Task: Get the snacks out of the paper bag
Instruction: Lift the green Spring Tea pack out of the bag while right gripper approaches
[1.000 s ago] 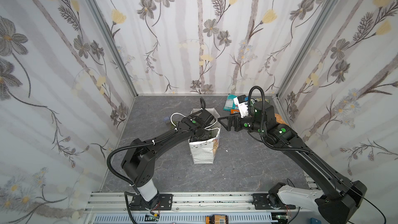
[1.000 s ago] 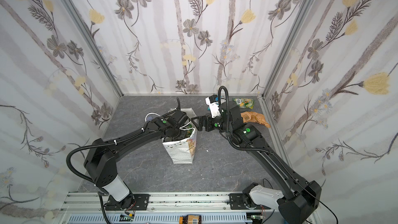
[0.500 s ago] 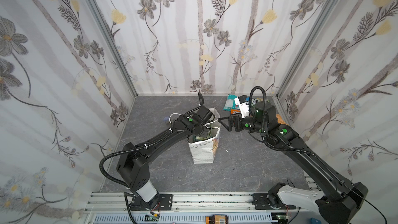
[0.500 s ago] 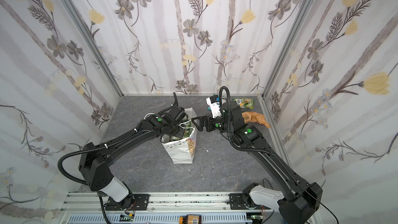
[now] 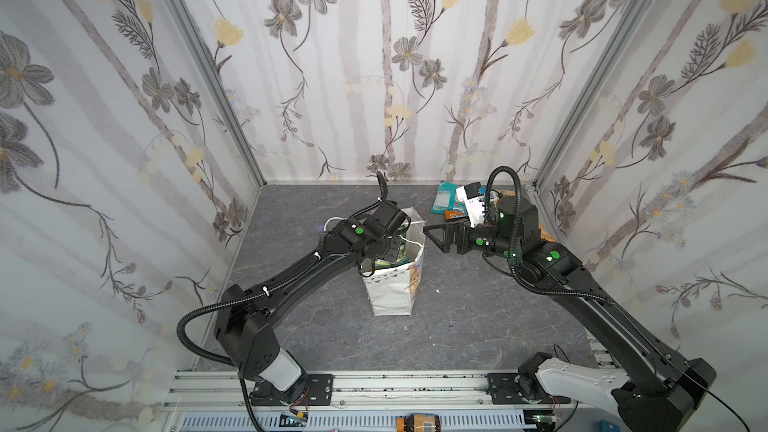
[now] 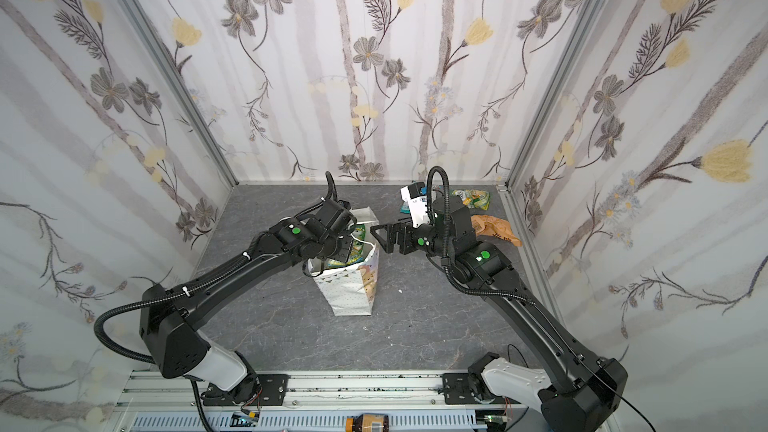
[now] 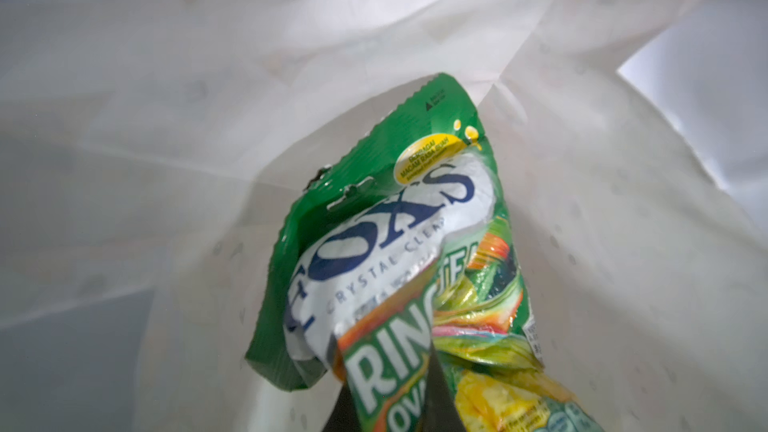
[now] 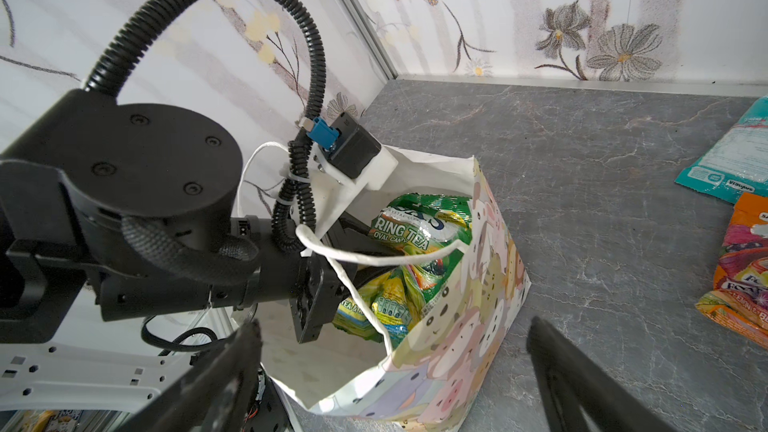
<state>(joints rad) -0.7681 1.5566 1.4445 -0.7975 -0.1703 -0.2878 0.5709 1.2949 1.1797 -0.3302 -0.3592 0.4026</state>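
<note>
Your left gripper (image 8: 361, 238) reaches down into the paper bag (image 8: 469, 326), which stands upright near the middle of the table (image 5: 457, 326). Its jaws are pinched together on the yellow-green packet (image 7: 386, 363) around its middle. That is a sensible place to hold, since the crinkly film there bunches into something thin fingers can clamp. One cord handle (image 8: 374, 259) hangs across your left gripper, and my guess is it could snag and tip the bag on the way out. Your right gripper (image 5: 434, 236) hovers just beside the bag's rim with its jaws wide apart and holding nothing, probably placed to steady the bag or receive the packet. The snacks already out lie well apart from the bag, toward the far right corner: a teal packet (image 5: 442, 201), an orange packet (image 8: 744, 268) and a tan pouch (image 6: 494, 228). The job looks roughly half done, with at least one packet left inside.
</note>
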